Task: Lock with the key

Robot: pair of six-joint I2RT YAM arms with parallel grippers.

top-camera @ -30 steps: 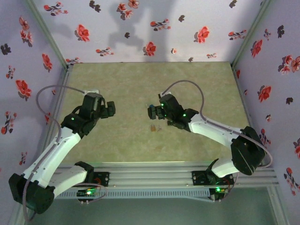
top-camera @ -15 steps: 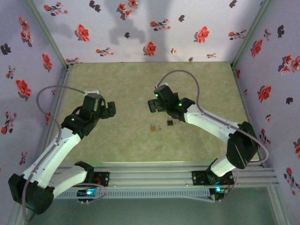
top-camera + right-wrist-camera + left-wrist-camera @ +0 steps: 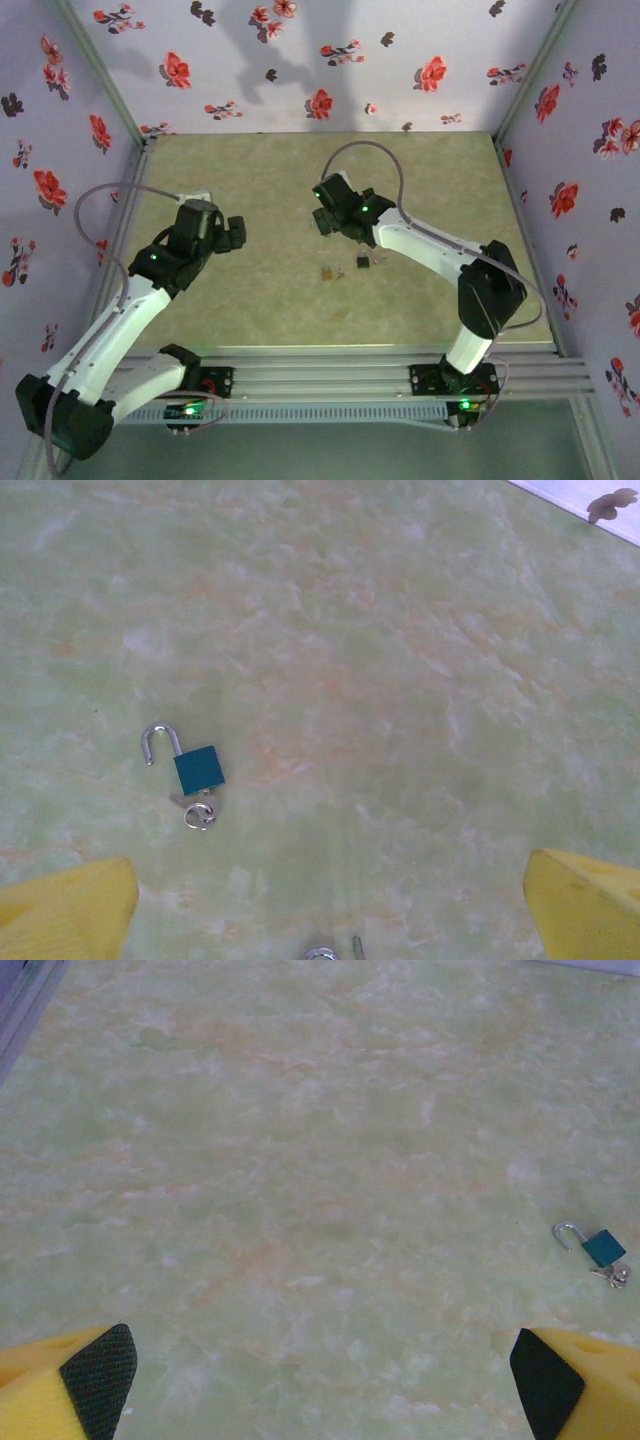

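Observation:
A small teal padlock (image 3: 198, 768) lies flat on the green table with its silver shackle (image 3: 160, 742) swung open. A key on a ring (image 3: 198, 812) lies against its lower edge. The left wrist view has the padlock (image 3: 603, 1248) far to the right. From above the padlock (image 3: 364, 262) is hidden under my right gripper. My right gripper (image 3: 322, 218) hovers above it, open and holding nothing, its yellow fingers (image 3: 70, 905) wide apart. My left gripper (image 3: 235, 232) hangs open well to the left, its black pads (image 3: 100, 1365) far apart over bare table.
A small brownish thing (image 3: 327, 272) lies in front of the padlock. A bit of silver metal (image 3: 322, 953) peeks in at the bottom edge of the right wrist view. Flowered walls (image 3: 320, 60) close in the table on three sides.
My right gripper has drawn back. The left arm has not moved.

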